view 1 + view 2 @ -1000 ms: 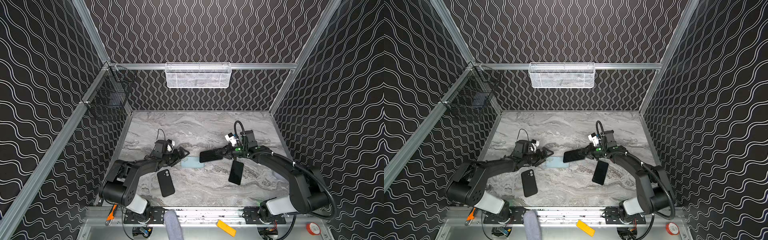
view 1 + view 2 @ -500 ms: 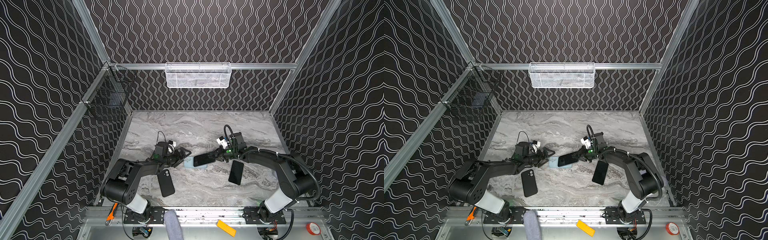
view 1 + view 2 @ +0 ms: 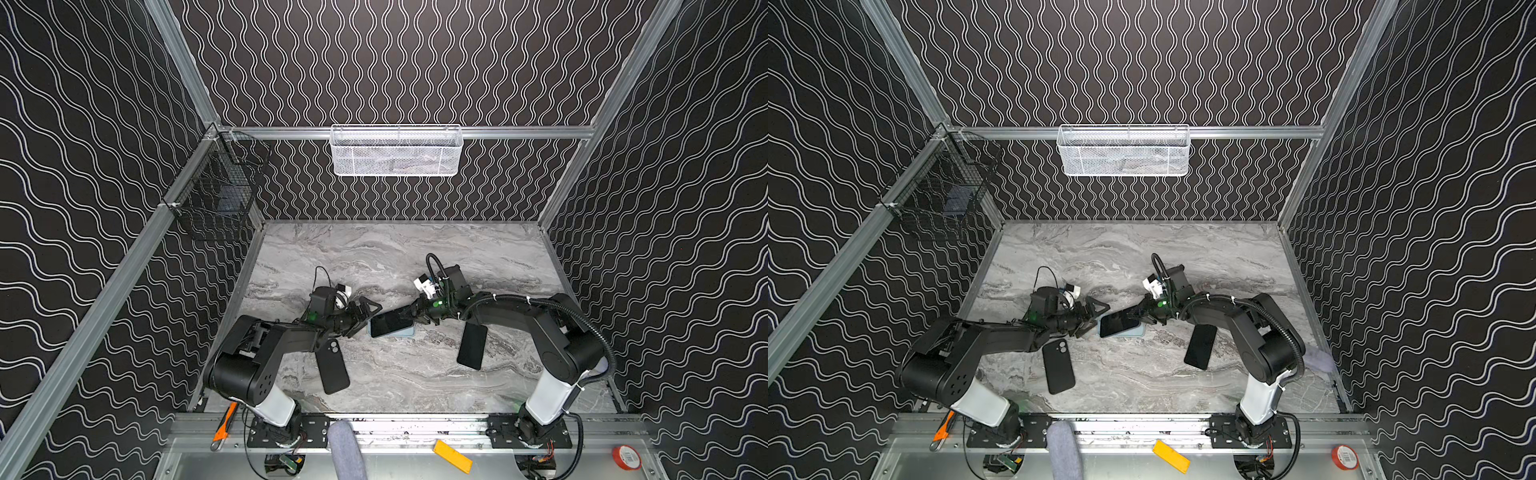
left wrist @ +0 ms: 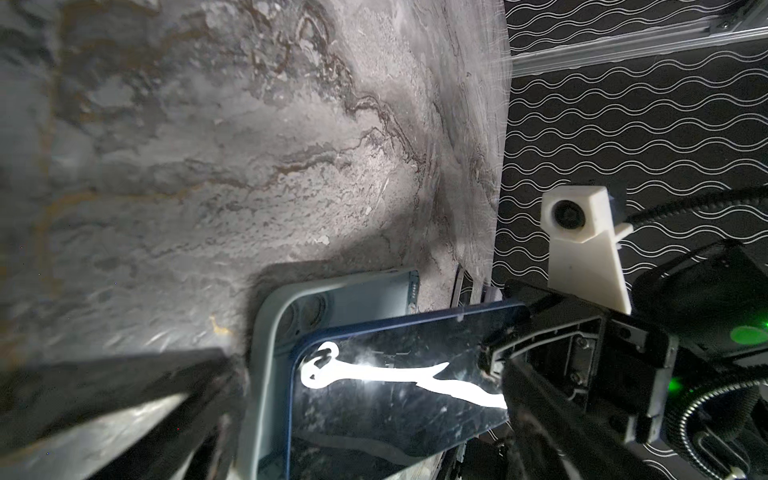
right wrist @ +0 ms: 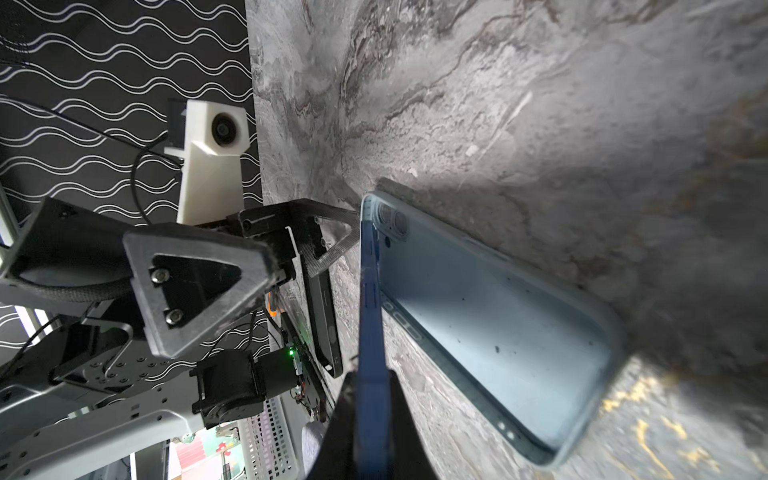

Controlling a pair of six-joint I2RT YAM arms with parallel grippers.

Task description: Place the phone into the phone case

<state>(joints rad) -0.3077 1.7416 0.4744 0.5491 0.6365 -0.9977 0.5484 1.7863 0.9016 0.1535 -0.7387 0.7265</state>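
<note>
A light blue phone case [image 3: 402,333] [image 3: 1137,331] lies open side up on the marble table. Over it slants a dark phone [image 3: 390,323] [image 3: 1118,324] with a blue rim. My right gripper [image 3: 417,316] [image 3: 1145,316] [image 5: 372,436] is shut on the phone's right end and holds that end raised. The phone's [image 5: 369,299] far end sits low at the camera-hole end of the case [image 5: 498,332] [image 4: 270,332]. My left gripper [image 3: 362,320] [image 3: 1094,318] stands open at that same end, holding nothing, its fingers [image 4: 124,386] beside the case.
A black phone case [image 3: 332,365] with camera holes lies near the left arm. A black phone [image 3: 471,345] lies under the right arm. A white mesh basket [image 3: 397,149] hangs on the back wall and a black wire basket [image 3: 220,199] on the left rail.
My right gripper has carried the phone leftward and down, from beside the case to slanting over it. The left gripper has stayed open at the case's left end.
</note>
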